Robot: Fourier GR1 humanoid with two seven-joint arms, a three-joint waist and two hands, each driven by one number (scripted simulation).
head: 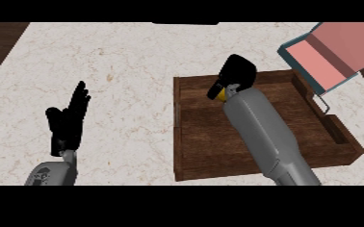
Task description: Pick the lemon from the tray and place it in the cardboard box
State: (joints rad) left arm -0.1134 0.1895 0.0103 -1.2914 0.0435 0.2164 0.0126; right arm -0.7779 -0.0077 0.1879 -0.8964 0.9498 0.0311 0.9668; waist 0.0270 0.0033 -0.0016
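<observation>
A brown wooden tray lies on the marble counter at the right. My right hand hangs over the tray's back part, its fingers curled round a yellow lemon, of which only a small patch shows under the hand. The hand hides most of the lemon, and I cannot tell whether it rests on the tray floor or is lifted. A box with a pink inside and teal outer walls sits at the upper right, just behind the tray's far right corner. My left hand rests open at the left, fingers up.
A metal handle sticks out on the tray's right side. The counter's dark left edge shows at the upper left. A dark object sits at the counter's back edge.
</observation>
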